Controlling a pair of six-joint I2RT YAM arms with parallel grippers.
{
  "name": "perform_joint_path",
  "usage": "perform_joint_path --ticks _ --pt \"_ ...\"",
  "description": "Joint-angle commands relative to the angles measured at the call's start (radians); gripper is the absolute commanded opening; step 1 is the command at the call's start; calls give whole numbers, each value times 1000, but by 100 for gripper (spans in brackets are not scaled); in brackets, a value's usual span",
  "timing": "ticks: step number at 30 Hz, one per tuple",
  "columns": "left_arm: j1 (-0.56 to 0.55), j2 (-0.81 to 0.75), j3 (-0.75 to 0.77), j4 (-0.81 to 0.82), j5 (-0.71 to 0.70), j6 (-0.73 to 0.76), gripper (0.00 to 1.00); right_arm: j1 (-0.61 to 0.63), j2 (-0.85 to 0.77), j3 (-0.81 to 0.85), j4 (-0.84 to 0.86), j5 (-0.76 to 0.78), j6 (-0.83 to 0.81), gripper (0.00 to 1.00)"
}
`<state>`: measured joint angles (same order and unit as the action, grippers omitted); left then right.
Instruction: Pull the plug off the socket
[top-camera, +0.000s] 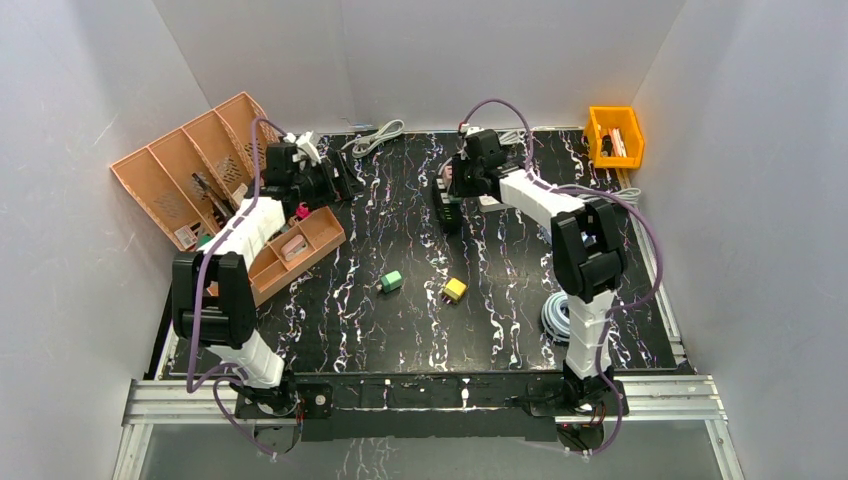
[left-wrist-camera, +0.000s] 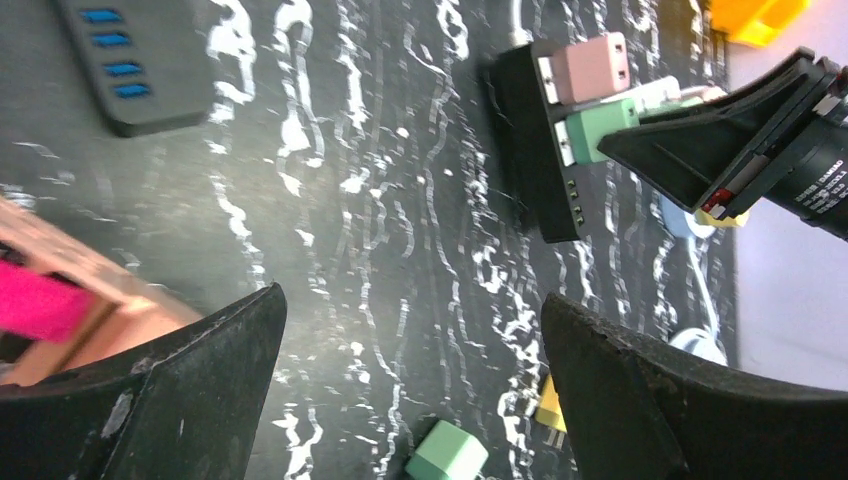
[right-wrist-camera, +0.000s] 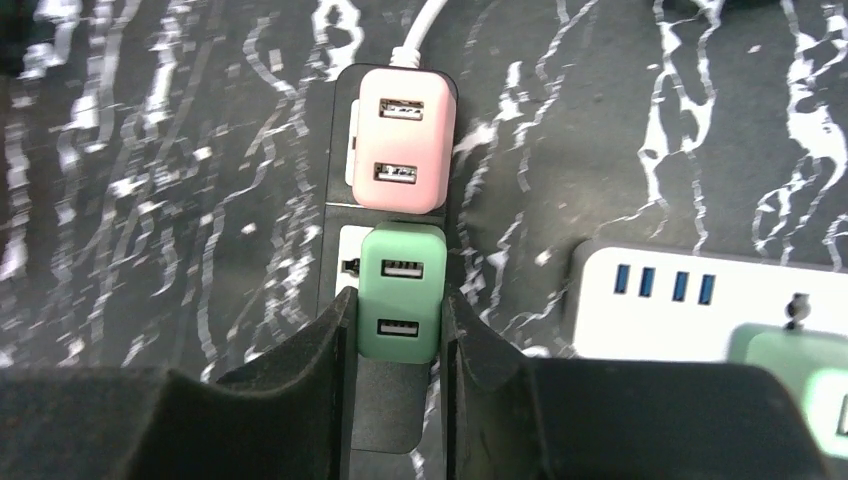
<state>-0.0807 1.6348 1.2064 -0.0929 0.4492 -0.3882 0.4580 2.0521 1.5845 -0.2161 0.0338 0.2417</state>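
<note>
Lying loose nearest the arm bases, one small green cube plug (top-camera: 391, 281) and one yellow cube plug (top-camera: 454, 289) rest unplugged on the black marbled table (top-camera: 500, 320). Farther out, the left gripper (left-wrist-camera: 412, 300) hangs with jaws wide apart, holding nothing. Beyond it, the right gripper (right-wrist-camera: 395, 310) is clamped on the flanks of the mint-green two-port charger plug (right-wrist-camera: 400, 290), which is seated in the black power strip (left-wrist-camera: 535, 160); that grip likely suits a straight pull. One pink two-port charger plug (right-wrist-camera: 400, 140) sits just behind, making two plugs in that strip.

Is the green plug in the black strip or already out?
In. The green plug sits seated on the black strip, level with the pink plug beside it; the right gripper is shut on its sides.
</note>
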Motion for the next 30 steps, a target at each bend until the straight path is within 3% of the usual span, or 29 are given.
perform_joint_path --ticks 1,9,17,24,30 --pt "-73 -7 -39 158 131 -111 98 10 -173 -2 126 -171 52 0" --pt "-242 104 3 285 174 -199 98 19 -270 -25 124 -243 98 0" --pt "-326 192 106 292 139 -225 98 41 -297 -38 127 -287 107 0" --pt "-363 211 88 462 228 -344 98 44 -305 -61 124 -276 95 0" --pt "-408 232 89 377 163 -306 98 44 -347 -79 136 -285 105 0"
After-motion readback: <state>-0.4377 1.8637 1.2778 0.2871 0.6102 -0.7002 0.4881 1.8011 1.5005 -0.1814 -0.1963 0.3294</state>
